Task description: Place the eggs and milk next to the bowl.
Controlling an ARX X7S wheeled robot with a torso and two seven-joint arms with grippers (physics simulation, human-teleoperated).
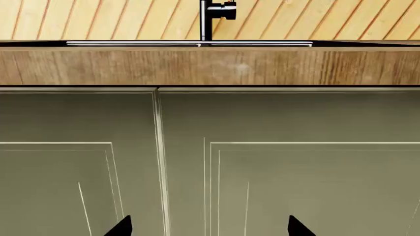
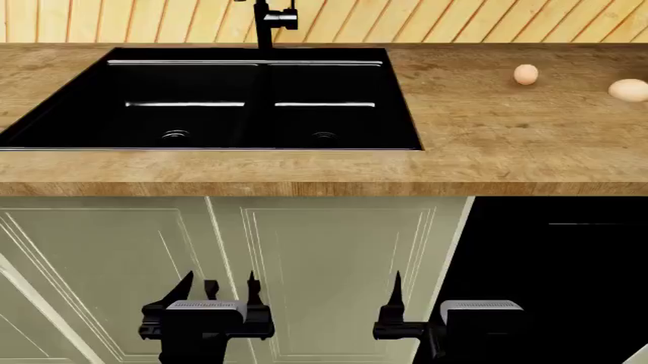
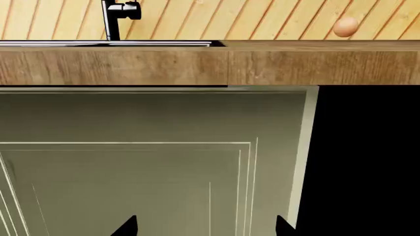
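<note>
Two eggs (image 2: pixel 526 74) (image 2: pixel 629 90) lie apart on the worktop (image 2: pixel 486 129), right of the sink (image 2: pixel 218 98). Left gripper (image 2: pixel 218 292) and right gripper (image 3: pixel 204 227): fingers wide, holding nothing.

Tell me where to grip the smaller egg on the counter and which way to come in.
Grip the smaller egg across its narrow middle, coming straight down from above. It rests loose on the flat countertop with open space around it, so a sideways approach would likely roll it.
</note>
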